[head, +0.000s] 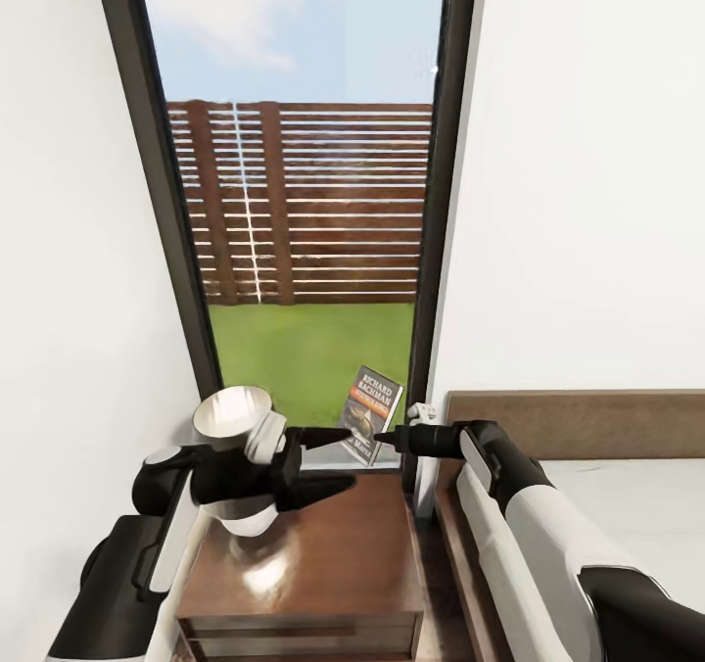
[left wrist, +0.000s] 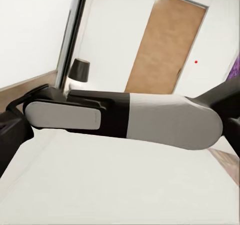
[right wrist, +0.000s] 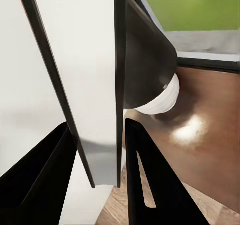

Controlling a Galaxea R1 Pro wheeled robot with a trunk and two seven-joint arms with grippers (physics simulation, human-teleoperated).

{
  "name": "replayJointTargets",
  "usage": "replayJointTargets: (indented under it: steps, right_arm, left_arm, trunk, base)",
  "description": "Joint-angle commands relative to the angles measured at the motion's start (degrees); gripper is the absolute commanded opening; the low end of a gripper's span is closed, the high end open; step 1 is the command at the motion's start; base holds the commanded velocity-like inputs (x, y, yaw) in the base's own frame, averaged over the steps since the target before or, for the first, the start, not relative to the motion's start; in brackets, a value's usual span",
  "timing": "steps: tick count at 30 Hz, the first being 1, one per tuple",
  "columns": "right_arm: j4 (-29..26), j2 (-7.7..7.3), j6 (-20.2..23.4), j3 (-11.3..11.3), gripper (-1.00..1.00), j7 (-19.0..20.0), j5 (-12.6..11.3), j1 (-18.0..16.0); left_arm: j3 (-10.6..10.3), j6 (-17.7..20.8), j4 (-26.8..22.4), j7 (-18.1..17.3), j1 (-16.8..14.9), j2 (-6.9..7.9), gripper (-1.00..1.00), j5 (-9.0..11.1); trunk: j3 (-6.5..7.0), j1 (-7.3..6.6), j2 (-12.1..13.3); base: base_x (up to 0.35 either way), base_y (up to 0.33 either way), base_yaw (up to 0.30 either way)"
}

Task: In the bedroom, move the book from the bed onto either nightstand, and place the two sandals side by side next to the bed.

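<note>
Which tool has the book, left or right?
The right tool, reaching in from the bed side: it pinches the book upright over the nightstand. The left tool is open beside the lamp, holding nothing.

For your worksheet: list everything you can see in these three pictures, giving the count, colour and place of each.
book: one, dark cover with an orange band, held tilted over the back edge of the nightstand
nightstand: one, glossy dark brown, between window and bed
lamp: one, dark shade and white base, on the nightstand
far lamp: one, black shade, beyond the bed
bed: one, light mattress with a brown headboard, right of the nightstand
window: one, dark frame, behind the nightstand
fence: one, brown slats, outside above the green grass
door: one, light brown, in the far wall
left gripper: one, black, open, above the nightstand
right gripper: one, black, closed on the book
</note>
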Motion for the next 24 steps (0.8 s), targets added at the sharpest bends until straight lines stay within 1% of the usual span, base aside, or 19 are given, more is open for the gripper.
replayJointTargets:
  steps: [1,4,10,13,18,24]
  right_arm:
    - [0.0,0.03,0.5,-0.2,-1.0,0.0,-0.3,0.0]
    - [0.0,0.03,0.5,-0.2,-1.0,0.0,-0.2,0.0]
    - [0.1,0.03,0.5,-0.1,-1.0,-0.1,-0.1,0.0]
    - [0.2,0.03,0.5,-0.1,-1.0,-0.1,-0.1,0.0]
    - [0.3,0.03,0.5,-0.1,-1.0,-0.5,-0.1,0.0]
    - [0.3,0.12,0.8,0.0,-1.0,-0.8,-0.3,0.0]
  left_arm:
    - [-0.3,0.6,0.0,-0.1,0.0,0.0,1.0,0.1]
    - [-0.7,0.6,0.0,0.0,0.0,0.0,1.0,-0.3]
    - [-1.3,0.6,0.0,-0.1,0.0,-0.05,1.0,-3.6]
    - [-1.3,0.6,0.0,-0.1,0.0,-0.06,1.0,-4.5]
    - [-1.4,0.6,0.0,-0.1,0.0,-0.07,1.0,-5.2]
    - [-1.5,0.6,0.0,-0.1,0.0,-0.12,1.0,-5.4]
  trunk:
    - [-0.03,0.02,-0.1]
    - [-0.03,0.02,-0.1]
    - [-0.03,0.02,-0.1]
    - [-0.03,0.02,-0.1]
    - [-0.03,0.02,-0.1]
    - [-0.03,0.02,-0.1]
  base:
    - [0.024,0.0,0.0]
    - [0.062,0.0,0.0]
    - [0.151,0.0,0.0]
    - [0.2,0.0,0.0]
    - [0.174,0.0,0.0]
    - [0.133,0.0,0.0]
